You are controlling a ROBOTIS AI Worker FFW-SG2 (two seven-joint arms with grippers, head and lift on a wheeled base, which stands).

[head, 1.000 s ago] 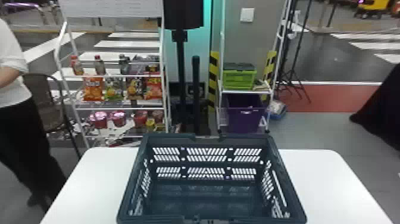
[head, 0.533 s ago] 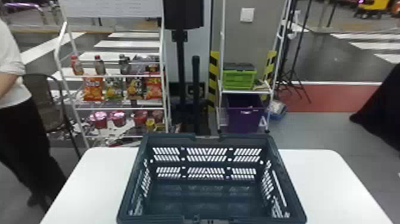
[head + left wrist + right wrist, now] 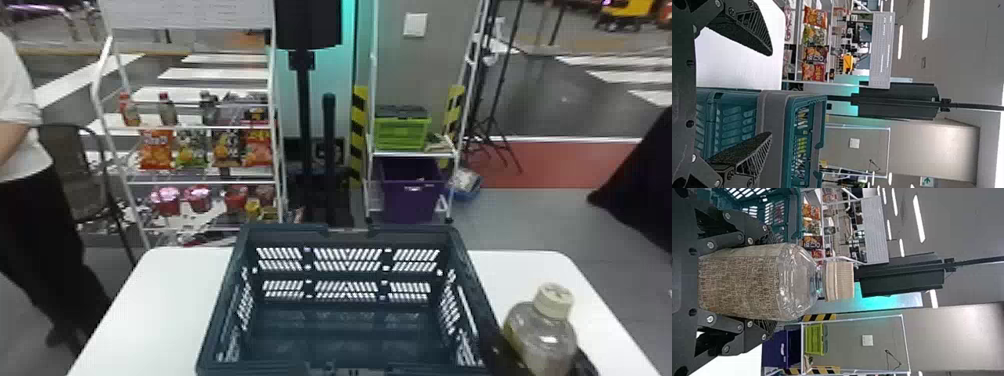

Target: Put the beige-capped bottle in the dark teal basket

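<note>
Two racks [image 3: 200, 128] beyond white table [image 3: 160, 310]

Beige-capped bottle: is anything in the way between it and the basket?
The basket itself: its right rim stands between the bottle, held in the right gripper, and the inside. Nothing else visible is in the way.

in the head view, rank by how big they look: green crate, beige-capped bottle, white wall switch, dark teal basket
Largest to smallest, as they look there:
1. dark teal basket
2. beige-capped bottle, partly cut off
3. green crate
4. white wall switch
</note>
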